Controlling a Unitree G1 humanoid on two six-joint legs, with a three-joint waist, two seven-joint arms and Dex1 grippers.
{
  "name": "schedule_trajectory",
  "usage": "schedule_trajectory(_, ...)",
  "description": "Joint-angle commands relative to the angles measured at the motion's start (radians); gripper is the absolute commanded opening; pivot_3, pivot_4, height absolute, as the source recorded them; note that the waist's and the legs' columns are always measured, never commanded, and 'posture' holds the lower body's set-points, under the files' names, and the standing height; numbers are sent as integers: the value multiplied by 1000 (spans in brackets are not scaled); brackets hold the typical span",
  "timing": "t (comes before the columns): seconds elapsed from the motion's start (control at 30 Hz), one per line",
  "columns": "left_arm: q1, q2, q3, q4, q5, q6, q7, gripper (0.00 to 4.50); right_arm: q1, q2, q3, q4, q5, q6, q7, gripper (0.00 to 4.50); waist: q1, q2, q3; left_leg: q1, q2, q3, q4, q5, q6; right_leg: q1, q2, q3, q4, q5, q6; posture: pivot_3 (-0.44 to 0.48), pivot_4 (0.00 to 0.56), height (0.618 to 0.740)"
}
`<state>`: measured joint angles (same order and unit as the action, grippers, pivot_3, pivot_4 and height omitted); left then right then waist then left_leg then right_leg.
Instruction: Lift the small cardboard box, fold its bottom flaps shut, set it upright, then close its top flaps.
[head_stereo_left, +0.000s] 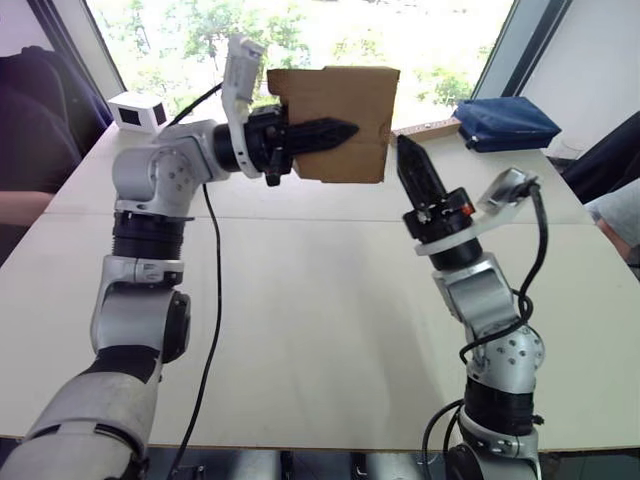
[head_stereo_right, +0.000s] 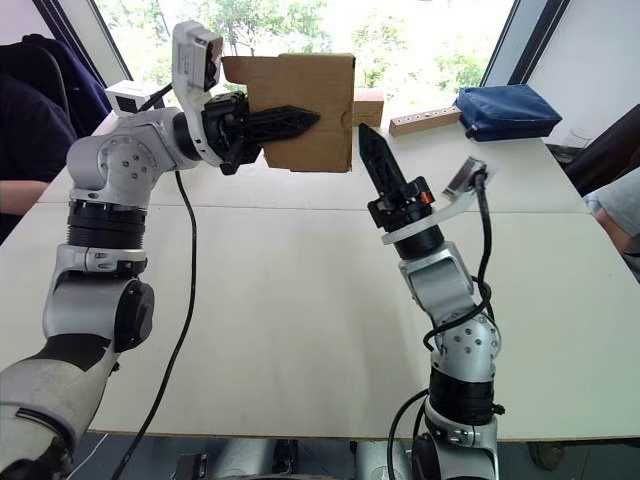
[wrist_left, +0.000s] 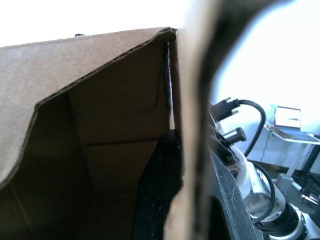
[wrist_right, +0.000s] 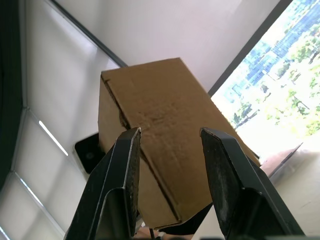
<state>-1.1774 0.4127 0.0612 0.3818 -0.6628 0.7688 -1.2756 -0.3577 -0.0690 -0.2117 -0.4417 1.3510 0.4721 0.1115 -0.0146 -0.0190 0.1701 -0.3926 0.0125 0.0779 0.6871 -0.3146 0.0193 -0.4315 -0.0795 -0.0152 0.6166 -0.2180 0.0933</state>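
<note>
My left gripper (head_stereo_left: 345, 130) holds the small cardboard box (head_stereo_left: 345, 95) in the air over the far half of the table. It is shut on one wall, with one finger (wrist_left: 160, 190) inside the box and the other across the front. The box's open end faces the left wrist, and a plain flap (wrist_left: 30, 100) stands out from it; I cannot tell whether it is a top or bottom flap. My right gripper (head_stereo_left: 404, 142) points up, just right of the box's lower right corner and apart from it. Its fingers stand open, with the box (wrist_right: 165, 110) beyond them.
On the white table (head_stereo_left: 320, 300), a white box with a dark window (head_stereo_left: 138, 110) sits far left. A blue bag (head_stereo_left: 505, 122) and a wooden strip (head_stereo_left: 428, 128) lie far right. Another brown box (head_stereo_right: 368, 105) stands behind the held one. People sit at both table ends.
</note>
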Motion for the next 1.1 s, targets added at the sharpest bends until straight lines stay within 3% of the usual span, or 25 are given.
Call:
schedule_trajectory(0.03, -25, 3, 16, -25, -13, -10, 0, 0, 11, 0, 1, -65, 31, -11, -16, 1920, 0, 0, 0, 0, 0, 0, 0, 0, 0, 0, 0, 0, 0, 0, 0, 0, 150, 740)
schedule_trajectory(0.1, -22, 0, 14, -29, -13, -8, 2, 0, 15, 5, 19, -66, 15, -10, -21, 1920, -2, 0, 0, 0, 0, 0, 0, 0, 0, 0, 0, 0, 0, 0, 0, 0, 150, 740)
schedule_trajectory(0.3, -24, -1, 12, -27, -12, -6, 1, 0, 17, 11, 71, -69, -22, -2, -15, 58, -1, 0, 0, 0, 0, 0, 0, 0, 0, 0, 0, 0, 0, 0, 0, 0, 150, 740)
schedule_trajectory(0.8, 1, -6, -8, -74, -21, 27, -8, 0, 11, 6, 157, -63, -23, 51, 14, 58, -1, 0, 0, 0, 0, 0, 0, 0, 0, 0, 0, 0, 0, 0, 0, 0, 150, 740)
schedule_trajectory(1.1, 6, 30, -33, -83, -7, 47, -50, 0, 55, -46, 130, -83, -30, 71, 42, 58, 0, 0, 0, 0, 0, 0, 0, 0, 0, 0, 0, 0, 0, 0, 0, 0, 150, 740)
